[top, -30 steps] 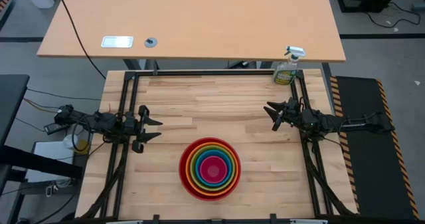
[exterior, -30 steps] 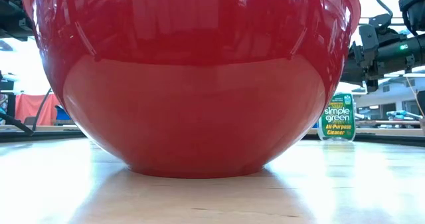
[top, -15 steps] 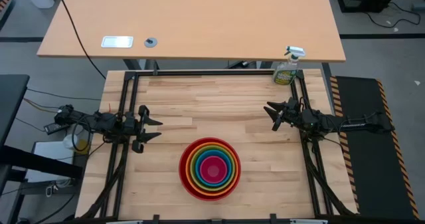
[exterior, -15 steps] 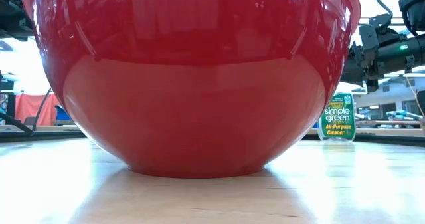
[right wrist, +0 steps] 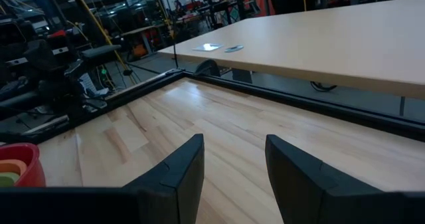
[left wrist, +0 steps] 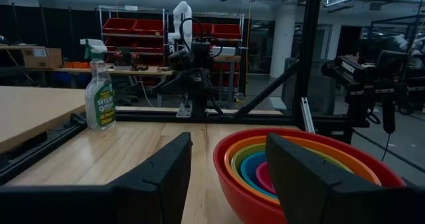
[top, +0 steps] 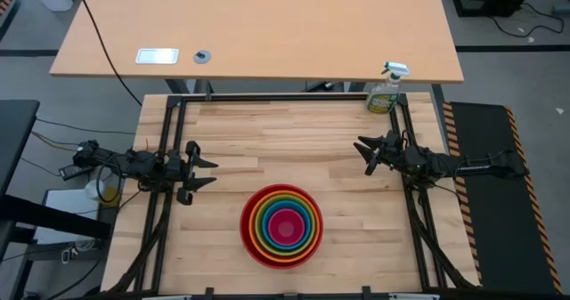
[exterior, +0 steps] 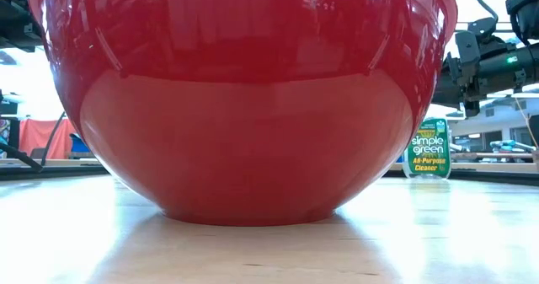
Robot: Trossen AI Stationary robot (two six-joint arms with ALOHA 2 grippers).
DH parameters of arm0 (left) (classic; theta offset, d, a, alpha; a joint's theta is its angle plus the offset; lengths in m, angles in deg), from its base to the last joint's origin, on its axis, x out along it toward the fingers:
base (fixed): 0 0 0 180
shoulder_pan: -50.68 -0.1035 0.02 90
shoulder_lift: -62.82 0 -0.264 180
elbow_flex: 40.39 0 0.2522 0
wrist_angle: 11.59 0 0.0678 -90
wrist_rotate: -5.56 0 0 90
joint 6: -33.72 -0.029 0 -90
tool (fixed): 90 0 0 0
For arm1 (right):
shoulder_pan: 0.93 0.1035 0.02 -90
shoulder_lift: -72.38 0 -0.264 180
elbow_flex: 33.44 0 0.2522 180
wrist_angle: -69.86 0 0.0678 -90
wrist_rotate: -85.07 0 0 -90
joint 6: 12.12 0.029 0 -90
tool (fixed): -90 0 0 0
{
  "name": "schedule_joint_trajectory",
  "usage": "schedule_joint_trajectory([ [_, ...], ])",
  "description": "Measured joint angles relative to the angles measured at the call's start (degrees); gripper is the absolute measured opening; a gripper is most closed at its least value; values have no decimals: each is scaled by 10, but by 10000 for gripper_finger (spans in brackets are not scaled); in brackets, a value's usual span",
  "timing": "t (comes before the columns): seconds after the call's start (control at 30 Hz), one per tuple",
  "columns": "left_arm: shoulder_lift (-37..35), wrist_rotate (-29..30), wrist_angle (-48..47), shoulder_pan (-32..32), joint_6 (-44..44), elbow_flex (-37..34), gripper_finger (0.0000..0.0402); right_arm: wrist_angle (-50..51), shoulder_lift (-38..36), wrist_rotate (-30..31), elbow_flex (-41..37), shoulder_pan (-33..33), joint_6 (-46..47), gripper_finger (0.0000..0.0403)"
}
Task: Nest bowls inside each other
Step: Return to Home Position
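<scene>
The bowls (top: 282, 226) stand nested near the table's front middle: red outermost, then orange, lime green, blue, with magenta-pink innermost. The red bowl (exterior: 244, 99) rests by its base on the wood. In the left wrist view the stack (left wrist: 299, 167) shows beyond my fingers. My left gripper (top: 207, 172) hovers open at the table's left edge, clear of the bowls. My right gripper (top: 363, 153) hovers open at the right edge, also touching nothing; the red rim (right wrist: 20, 163) shows at the edge of its wrist view.
A green spray bottle (top: 385, 90) stands at the far right corner, just inside the black frame. A larger light-wood desk (top: 258, 28) lies behind the table. Bare wood spreads across the table's far half (top: 285, 131).
</scene>
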State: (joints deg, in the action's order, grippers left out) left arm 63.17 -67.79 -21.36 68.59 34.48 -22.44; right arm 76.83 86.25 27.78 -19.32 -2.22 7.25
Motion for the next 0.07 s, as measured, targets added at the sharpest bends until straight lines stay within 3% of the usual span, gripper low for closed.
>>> schedule_joint_trajectory([
  [0.07, 0, 0, 0, 0, 0, 0, 196, 0, 0, 0, 0, 0, 0, 167],
])
